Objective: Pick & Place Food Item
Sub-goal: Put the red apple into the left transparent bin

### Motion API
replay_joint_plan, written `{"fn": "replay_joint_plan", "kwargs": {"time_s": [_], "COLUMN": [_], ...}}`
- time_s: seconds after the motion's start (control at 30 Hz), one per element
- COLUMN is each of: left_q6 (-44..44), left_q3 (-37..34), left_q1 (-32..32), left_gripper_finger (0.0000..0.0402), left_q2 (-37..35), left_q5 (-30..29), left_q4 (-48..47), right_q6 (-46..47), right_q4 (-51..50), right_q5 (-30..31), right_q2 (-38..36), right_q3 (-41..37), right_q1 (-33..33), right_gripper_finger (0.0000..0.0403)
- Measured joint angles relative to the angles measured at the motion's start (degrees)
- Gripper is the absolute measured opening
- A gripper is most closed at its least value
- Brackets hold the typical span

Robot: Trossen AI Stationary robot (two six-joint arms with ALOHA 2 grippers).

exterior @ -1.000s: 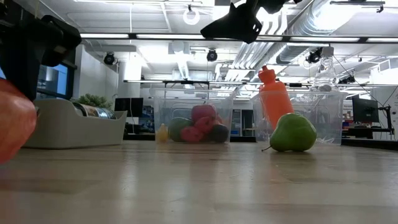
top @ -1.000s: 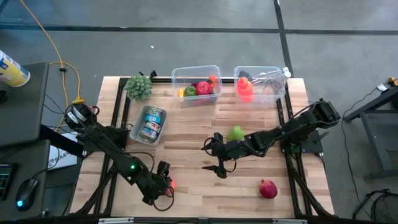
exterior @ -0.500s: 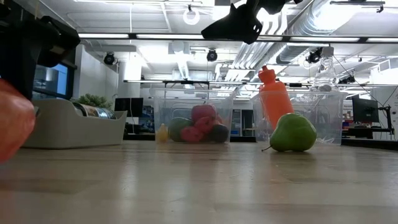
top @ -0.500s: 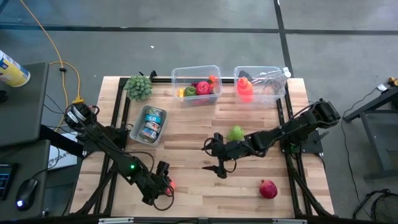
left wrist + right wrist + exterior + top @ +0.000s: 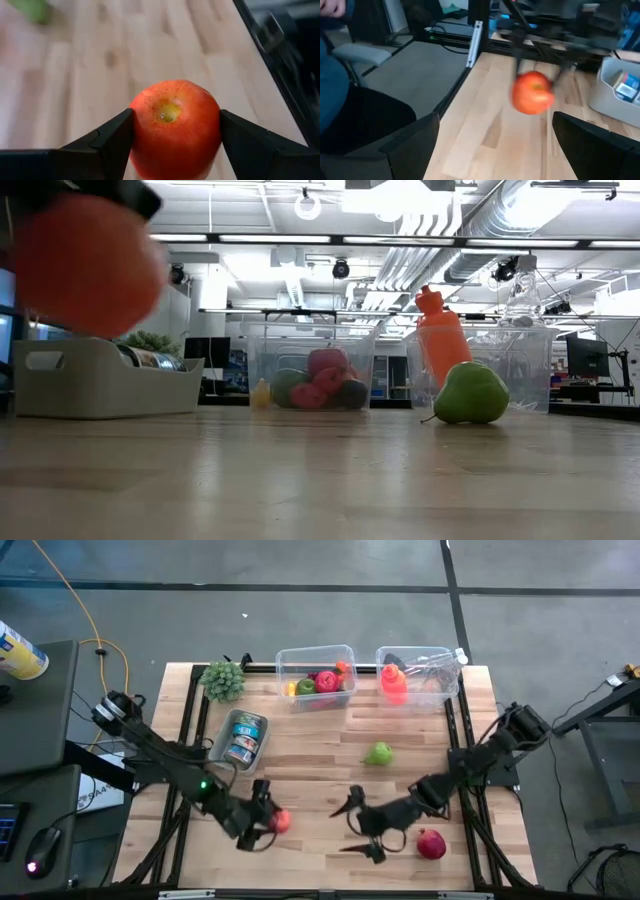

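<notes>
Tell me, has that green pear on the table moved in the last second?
No. The green pear sits in the same spot in front of the clear bin with the orange bottle; only the arms and the red apple moved.

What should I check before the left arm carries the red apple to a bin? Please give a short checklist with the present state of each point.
1. Left gripper shut on the red apple, a finger on each side: ok.
2. Apple lifted off the table: ok, low view shows it in the air.
3. Right gripper open, holding nothing: ok.
4. Right gripper apart from the apple: ok, but close.
5. Room in the clear fruit bin: cannot tell.
</notes>
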Motion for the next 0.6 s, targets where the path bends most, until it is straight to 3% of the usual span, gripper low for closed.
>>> {"fn": "replay_joint_plan", "kwargs": {"time_s": [0.3, 0.47, 0.6], "left_q6": [13.7, 24.6, 28.2], "left_q3": [0.0, 0.1, 0.2], "left_q1": [14.3, 24.8, 34.5], "left_gripper_finger": [0.0257, 0.0257, 0.0257], "left_q2": [-7.4, -10.4, -11.0], "left_q5": [-11.0, -14.0, -14.6], "left_q4": [10.9, 17.6, 21.9], "right_q6": [-1.8, -1.8, -1.8], "right_q4": [-0.4, -1.4, -2.2], "right_q5": [5.3, 5.3, 5.3], "right_q2": [0.0, 0.0, 0.0], "right_q3": [0.0, 0.0, 0.0], "right_q1": [5.5, 6.0, 5.9], "right_gripper_finger": [0.0376, 0.0376, 0.0376]}}
